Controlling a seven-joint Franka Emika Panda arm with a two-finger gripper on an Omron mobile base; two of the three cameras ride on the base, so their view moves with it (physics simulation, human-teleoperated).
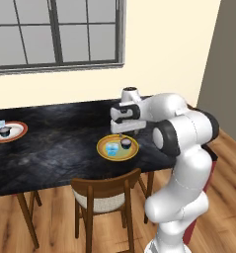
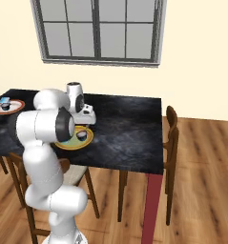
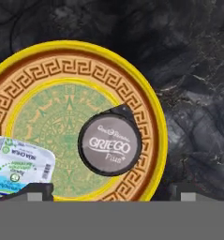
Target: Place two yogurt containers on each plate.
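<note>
In the hand view, the blue yogurt cup (image 3: 20,164) sits by the left fingertip (image 3: 36,190) and the dark-topped yogurt cup (image 3: 109,146) lies between the spread, empty fingers, both on the yellow plate (image 3: 148,108). The left base view adds the gripper (image 1: 123,133) hanging above them and, far left, the white plate (image 1: 18,133) holding two more cups (image 1: 2,129).
</note>
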